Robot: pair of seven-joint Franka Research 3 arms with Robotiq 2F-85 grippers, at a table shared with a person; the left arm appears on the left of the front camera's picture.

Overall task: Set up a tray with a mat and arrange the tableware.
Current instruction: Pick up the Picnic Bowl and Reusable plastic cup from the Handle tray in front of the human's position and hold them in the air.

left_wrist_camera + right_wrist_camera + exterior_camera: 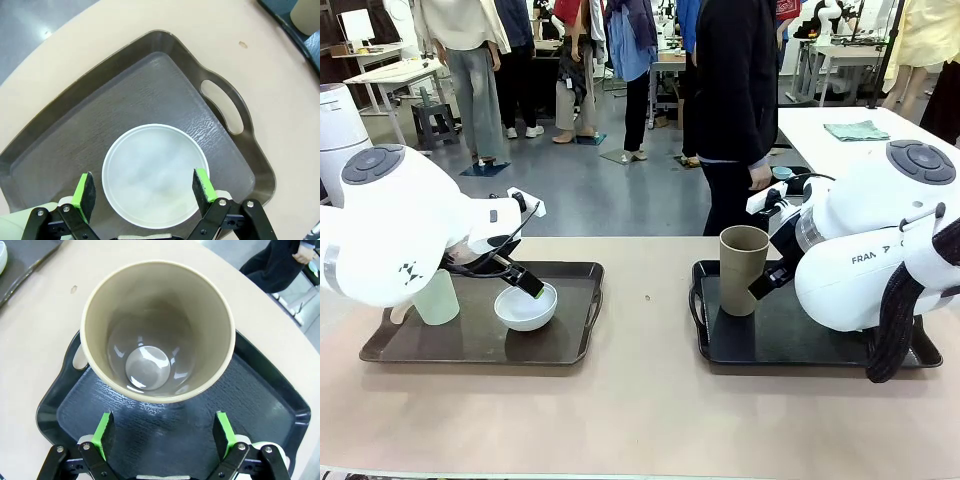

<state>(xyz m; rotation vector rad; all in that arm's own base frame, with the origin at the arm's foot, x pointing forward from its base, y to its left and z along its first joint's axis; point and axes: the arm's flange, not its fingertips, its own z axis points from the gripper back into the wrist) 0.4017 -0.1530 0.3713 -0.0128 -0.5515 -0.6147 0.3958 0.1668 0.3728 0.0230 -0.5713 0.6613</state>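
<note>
Left gripper (144, 187), jaws spread, hangs straight over the white bowl (152, 175), which lies between its pads on the brown tray (125, 90), green cup (435, 297) beside it. Right gripper (164, 432), also spread, has the upright taupe cup (155, 330) just ahead on the black tray (260, 390). Nothing blocks either; a person (735, 100) stands beyond the table

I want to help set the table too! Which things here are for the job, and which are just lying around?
For the job:
- white bowl and pale green cup, both on the brown tray
- taupe cup on the black tray

Just lying about:
- green cloth on the far white table
- small speck on the tabletop between the trays
</note>
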